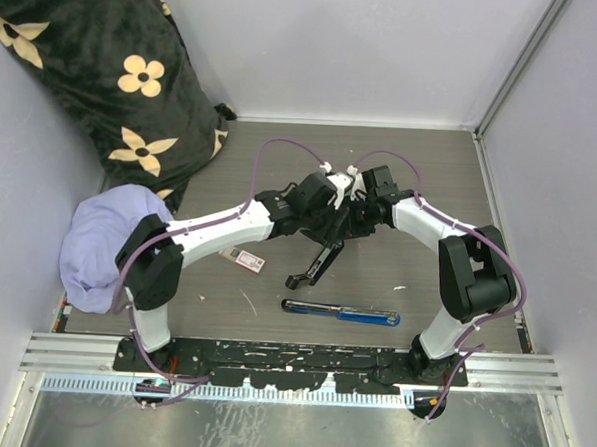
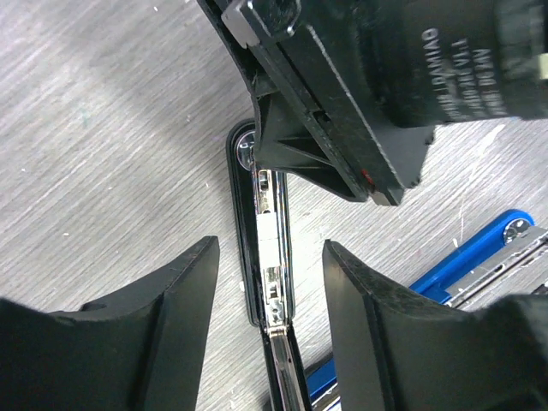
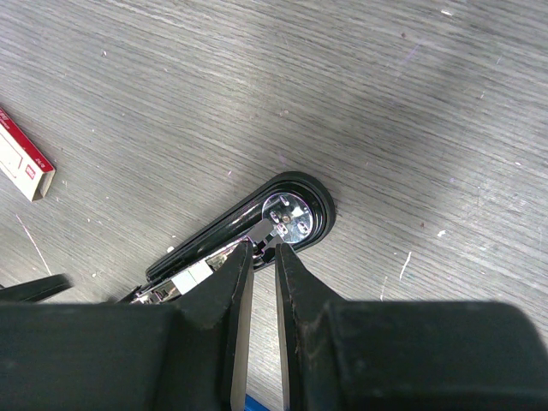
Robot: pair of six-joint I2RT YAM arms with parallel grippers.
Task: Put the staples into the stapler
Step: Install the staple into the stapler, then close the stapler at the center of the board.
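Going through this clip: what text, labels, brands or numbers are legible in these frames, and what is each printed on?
White lettering on the black housing above the black stapler: three rotated lines, too blurred to quote.
Print on the staples box, white with a red label: too small to read.
Blue stapler: no text visible.

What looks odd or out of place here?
Nothing damaged. Floral cushion and lilac cloth crowd the left side, unrelated to stapling. White flecks lie near the open black stapler.
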